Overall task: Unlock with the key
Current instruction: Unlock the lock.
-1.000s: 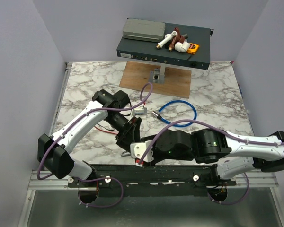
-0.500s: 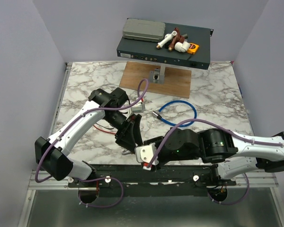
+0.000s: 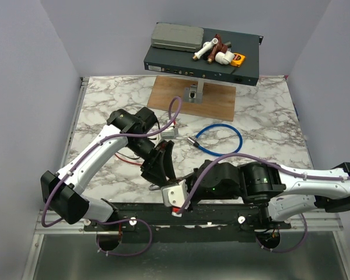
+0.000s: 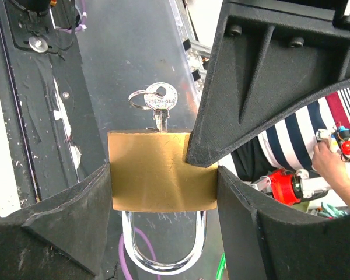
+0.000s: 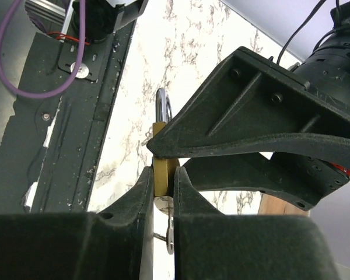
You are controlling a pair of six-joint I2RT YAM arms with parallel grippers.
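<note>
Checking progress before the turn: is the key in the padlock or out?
In. In the left wrist view the key has its blade entering the brass padlock, with only its head showing.

in my left wrist view one right finger covers the upper right corner of the padlock, and the blade of the key is sunk out of sight in the brass. my right wrist view shows the padlock only edge-on, the key mostly hidden between my fingers. from above, both are lost where my left claw meets my right claw.
</note>
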